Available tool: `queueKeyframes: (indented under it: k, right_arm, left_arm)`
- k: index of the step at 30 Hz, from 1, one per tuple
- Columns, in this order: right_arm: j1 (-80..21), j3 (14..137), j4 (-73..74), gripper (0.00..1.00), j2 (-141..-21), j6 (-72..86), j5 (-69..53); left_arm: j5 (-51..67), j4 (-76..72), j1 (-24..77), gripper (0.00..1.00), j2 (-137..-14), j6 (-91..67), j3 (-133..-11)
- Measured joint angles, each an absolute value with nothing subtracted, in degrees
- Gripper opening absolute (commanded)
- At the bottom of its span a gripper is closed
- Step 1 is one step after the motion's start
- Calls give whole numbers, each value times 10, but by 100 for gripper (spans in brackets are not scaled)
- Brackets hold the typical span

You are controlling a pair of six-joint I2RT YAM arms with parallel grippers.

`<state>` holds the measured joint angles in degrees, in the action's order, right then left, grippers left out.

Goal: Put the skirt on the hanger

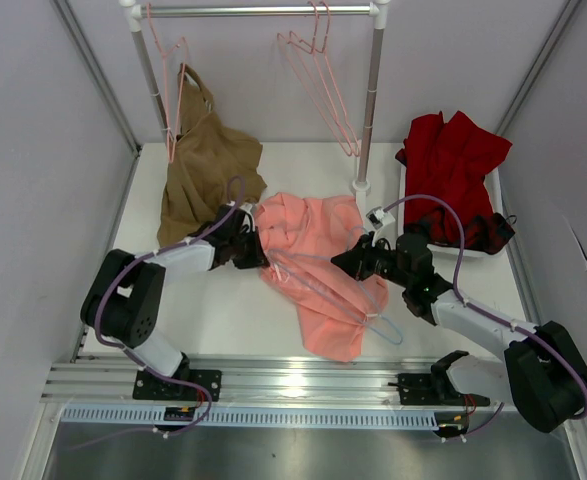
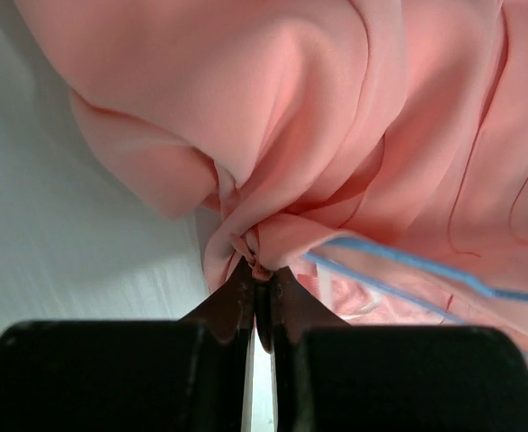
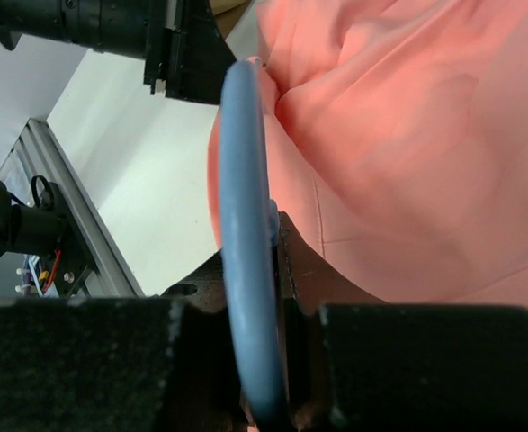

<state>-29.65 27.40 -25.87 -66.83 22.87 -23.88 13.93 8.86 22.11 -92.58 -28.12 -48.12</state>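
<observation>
1. Skirt (image 1: 318, 265): salmon-pink and plain. It lies crumpled on the white table (image 1: 223, 320) at centre, between the two grippers. Its narrower end trails toward the near edge.
2. Hanger (image 3: 244, 225): light blue wire. It lies against the skirt's right side, with part of the wire running across and among the folds. One loop shows on the table just past the skirt's near-right edge.
3. Left gripper (image 2: 260, 279): jaws nearly together, pinching a bunched fold at the skirt's left edge. The fabric gathers to a tight pucker right at the fingertips.
4. Right gripper (image 1: 341, 262): jaws narrow, clamped on the hanger's wire, which passes upright between the fingers in the wrist view. The skirt is just beside it.
5. Surroundings: a tan-brown garment (image 1: 208, 165) drapes from the left end of the clothes rail (image 1: 263, 10) down to the table. Pink wire hangers (image 1: 323, 90) hang on the rail. A dark red garment (image 1: 453, 160) is heaped at the far right, apart from the skirt.
</observation>
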Motion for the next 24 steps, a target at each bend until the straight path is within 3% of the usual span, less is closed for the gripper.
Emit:
queueKeyframes:
  k: [4, 11, 24]
  right_arm:
    - [-302, 272, -259, 0, -668, 229, -224]
    - [-306, 270, -260, 0, -668, 229, -212]
    - [-309, 270, -260, 0, -668, 229, -199]
  left_arm:
    - [136, 82, 231, 15, -898, -269, -449]
    - [83, 106, 288, 32, -846, -253, -429]
    - [-54, 156, 405, 47, -764, -202, -444]
